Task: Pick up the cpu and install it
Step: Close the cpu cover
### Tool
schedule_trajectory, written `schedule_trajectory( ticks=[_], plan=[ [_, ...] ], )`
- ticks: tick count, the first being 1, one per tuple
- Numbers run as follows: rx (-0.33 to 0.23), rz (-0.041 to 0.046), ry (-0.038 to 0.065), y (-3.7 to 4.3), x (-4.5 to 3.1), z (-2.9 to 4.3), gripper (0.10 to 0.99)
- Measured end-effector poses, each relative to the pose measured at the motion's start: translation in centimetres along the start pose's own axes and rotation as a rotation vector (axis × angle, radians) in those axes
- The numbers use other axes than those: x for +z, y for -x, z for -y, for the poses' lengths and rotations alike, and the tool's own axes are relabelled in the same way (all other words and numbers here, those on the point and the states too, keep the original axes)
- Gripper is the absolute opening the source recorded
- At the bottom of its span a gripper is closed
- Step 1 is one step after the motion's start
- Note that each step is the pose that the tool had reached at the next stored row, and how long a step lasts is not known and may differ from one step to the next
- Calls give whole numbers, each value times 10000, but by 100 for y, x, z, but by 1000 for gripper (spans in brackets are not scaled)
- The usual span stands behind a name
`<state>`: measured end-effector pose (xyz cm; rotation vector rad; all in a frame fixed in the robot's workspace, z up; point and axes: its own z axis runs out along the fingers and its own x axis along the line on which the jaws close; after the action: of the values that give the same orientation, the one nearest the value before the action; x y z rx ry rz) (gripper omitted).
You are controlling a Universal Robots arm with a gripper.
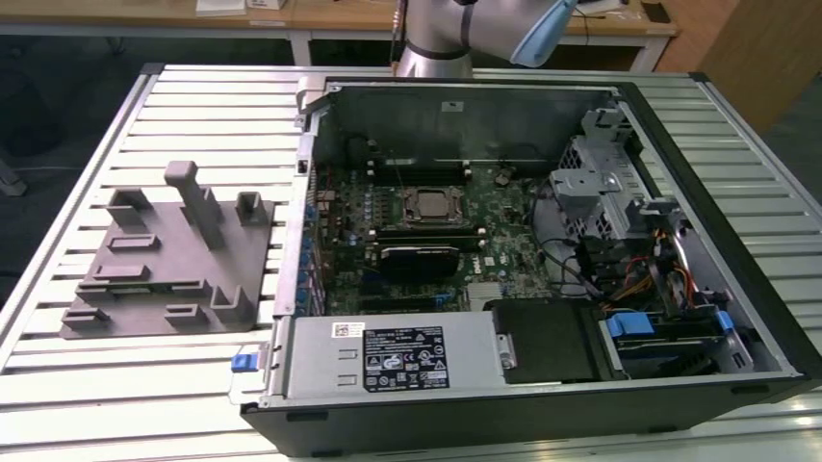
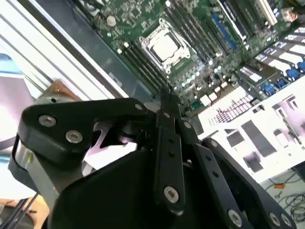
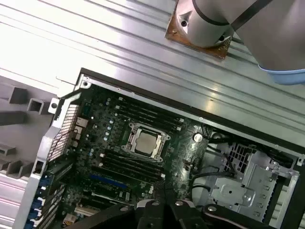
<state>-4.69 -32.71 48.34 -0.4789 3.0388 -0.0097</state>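
We see cpu [image 3: 145,141] seated inside socket [image 3: 127,139]. Our gripper [image 3: 160,183] hangs over board near socket, clear of it, fingers [image 3: 157,195] pressed together, pinching nothing.

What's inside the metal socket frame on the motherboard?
The cpu lies within the socket frame with its pale silvery top facing up, as seen in both wrist views. Whatever lies beneath it is covered by the chip itself.
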Motion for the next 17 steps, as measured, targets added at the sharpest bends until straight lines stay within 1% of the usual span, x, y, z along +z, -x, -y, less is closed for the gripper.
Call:
schedule_trajectory(
  ticks=[1, 9, 17],
  plan=[
    [0, 0, 1, -2, 22, 0, 106],
    [0, 1, 1, -2, 26, 0, 106],
    [0, -1, 0, -5, 78, -1, 106]
  ],
)
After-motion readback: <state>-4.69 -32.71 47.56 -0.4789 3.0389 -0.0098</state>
